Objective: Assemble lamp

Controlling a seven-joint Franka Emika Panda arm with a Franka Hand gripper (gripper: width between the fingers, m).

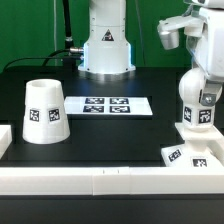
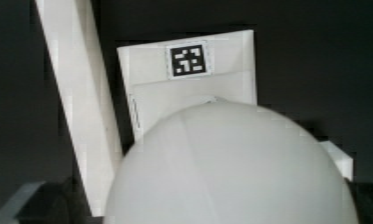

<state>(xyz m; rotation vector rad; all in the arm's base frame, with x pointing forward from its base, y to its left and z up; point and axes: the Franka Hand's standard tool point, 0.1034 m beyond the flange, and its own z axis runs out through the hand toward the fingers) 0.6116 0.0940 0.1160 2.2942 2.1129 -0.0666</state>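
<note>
The white round-topped bulb [image 1: 197,103] with its tags is at the exterior view's right, standing upright on the low square base [image 1: 188,152]. My gripper [image 1: 199,82] comes down from above and is open around the bulb. In the wrist view the bulb [image 2: 227,160] fills the near field between the dark fingers [image 2: 55,203], with the gripper [image 2: 209,208] around it. The base [image 2: 192,75] with one tag lies beyond it. The conical shade [image 1: 44,110] stands mouth down at the exterior view's left, far from the gripper.
The marker board [image 1: 110,105] lies flat in the middle of the black table. A white rail [image 1: 100,180] runs along the front edge and also shows in the wrist view [image 2: 76,100] beside the base. The robot's pedestal [image 1: 106,48] stands at the back.
</note>
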